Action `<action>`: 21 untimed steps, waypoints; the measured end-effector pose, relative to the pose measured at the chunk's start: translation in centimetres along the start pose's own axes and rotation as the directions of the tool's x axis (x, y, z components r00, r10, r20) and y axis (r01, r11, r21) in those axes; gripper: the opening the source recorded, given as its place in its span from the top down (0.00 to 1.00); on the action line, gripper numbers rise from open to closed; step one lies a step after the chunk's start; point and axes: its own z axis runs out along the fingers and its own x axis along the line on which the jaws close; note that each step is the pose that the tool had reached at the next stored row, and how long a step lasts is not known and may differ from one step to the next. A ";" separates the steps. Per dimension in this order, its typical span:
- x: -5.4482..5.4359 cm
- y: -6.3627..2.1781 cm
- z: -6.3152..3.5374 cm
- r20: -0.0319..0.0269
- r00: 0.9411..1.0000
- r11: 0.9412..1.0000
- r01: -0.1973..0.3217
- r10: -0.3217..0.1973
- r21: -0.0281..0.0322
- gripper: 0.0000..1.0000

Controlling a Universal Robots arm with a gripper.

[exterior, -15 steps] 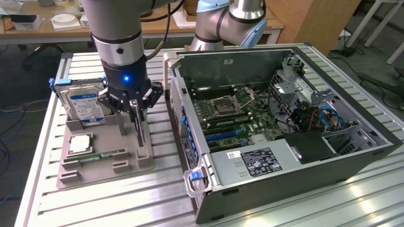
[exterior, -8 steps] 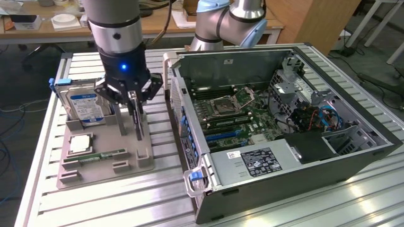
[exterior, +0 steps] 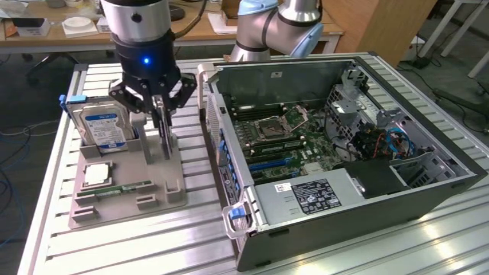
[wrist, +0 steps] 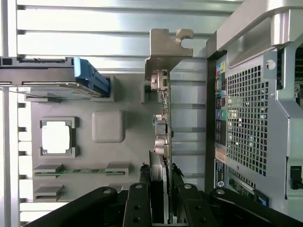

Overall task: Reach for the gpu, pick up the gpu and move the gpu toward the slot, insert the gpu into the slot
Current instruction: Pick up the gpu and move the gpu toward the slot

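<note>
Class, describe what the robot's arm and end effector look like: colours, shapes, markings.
The arm is a silver-grey cylinder with a black band carrying a blue light. Further back, its joints have pale blue caps. The end effector is black, built of jointed bars with round pivot pins.

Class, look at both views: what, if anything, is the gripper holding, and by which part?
The gpu. The gripper holds the gpu's upper edge, away from its silver bracket, while the card hangs over the grey tray.
</note>
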 end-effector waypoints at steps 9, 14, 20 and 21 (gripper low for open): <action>-0.1 0.15 -2.98 0.000 1.000 1.000 0.000 0.000 -0.002 0.73; -0.1 0.22 -4.50 0.000 1.000 1.000 0.000 0.000 -0.002 0.73; -0.2 0.26 -5.19 0.000 1.000 1.000 0.001 -0.001 0.022 0.73; -0.2 0.26 -5.26 0.000 1.000 1.000 0.001 -0.001 0.031 0.73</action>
